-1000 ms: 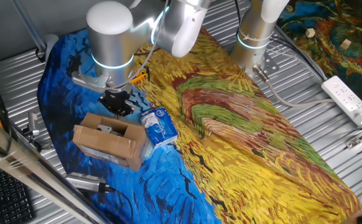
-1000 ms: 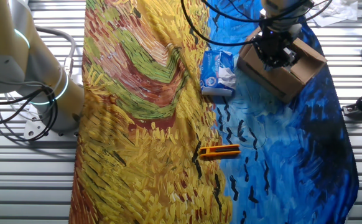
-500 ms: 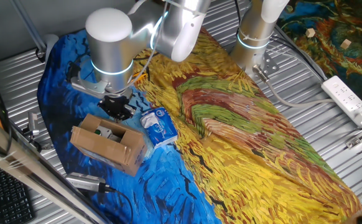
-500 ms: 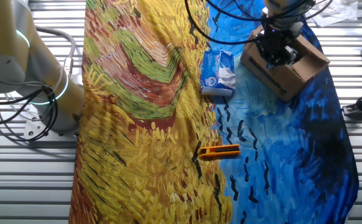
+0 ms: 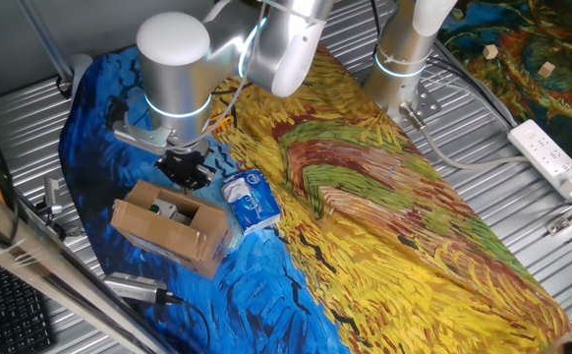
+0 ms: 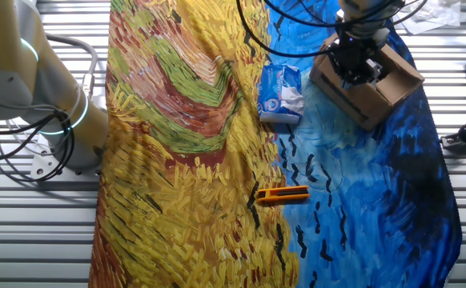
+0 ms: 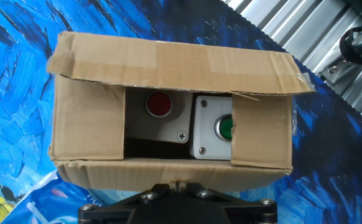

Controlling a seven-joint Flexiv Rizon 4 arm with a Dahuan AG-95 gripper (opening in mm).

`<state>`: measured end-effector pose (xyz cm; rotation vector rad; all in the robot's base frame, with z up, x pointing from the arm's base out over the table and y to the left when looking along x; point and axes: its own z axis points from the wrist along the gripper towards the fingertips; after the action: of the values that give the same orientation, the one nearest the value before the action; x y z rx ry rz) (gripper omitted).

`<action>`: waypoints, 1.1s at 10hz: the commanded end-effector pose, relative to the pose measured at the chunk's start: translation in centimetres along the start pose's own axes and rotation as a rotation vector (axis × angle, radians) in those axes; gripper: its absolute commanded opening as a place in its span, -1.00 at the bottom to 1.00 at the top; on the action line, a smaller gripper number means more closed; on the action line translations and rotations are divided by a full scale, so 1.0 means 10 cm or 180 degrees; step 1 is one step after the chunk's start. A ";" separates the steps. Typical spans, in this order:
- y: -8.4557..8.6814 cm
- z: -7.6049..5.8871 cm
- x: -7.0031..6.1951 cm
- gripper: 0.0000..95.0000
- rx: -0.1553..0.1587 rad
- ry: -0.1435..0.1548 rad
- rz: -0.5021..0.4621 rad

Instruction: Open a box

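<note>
The box (image 5: 166,228) is a small brown cardboard carton lying on the blue part of the painted cloth, at the lower left in one fixed view. It is at the upper right in the other fixed view, as the box (image 6: 375,85). In the hand view the box (image 7: 168,62) has its far flap laid back. Its two side flaps are partly folded in over two switch units, one with a red and one with a green button. My gripper (image 7: 178,185) is over the near flap's edge, jaws pressed together on the thin cardboard. The fixed views show the gripper (image 5: 185,170) (image 6: 356,67) at the box's rim.
A blue-and-white soft packet (image 5: 252,201) (image 6: 280,92) lies right beside the box. An orange cutter (image 6: 283,194) rests on the cloth. A second arm's base (image 5: 402,54) stands at the back. A metal tool (image 5: 137,287) lies near the cloth's edge, and a power strip (image 5: 553,157) at the right.
Over the last second my gripper sank slightly and the box shifted and tilted a little with it. Nothing has moved in the last half second.
</note>
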<state>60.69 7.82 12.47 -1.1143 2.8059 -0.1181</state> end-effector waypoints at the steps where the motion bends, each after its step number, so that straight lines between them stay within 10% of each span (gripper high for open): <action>1: 0.03 -0.13 0.02 -1.00 -0.0022 0.0011 0.0012; 7: 0.08 -0.47 0.05 -1.00 -0.0090 -0.0036 0.0124; 11: -0.12 -0.58 -0.23 -1.00 -0.0145 0.0007 0.0138</action>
<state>62.60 8.78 18.62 -1.0668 2.8509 -0.0452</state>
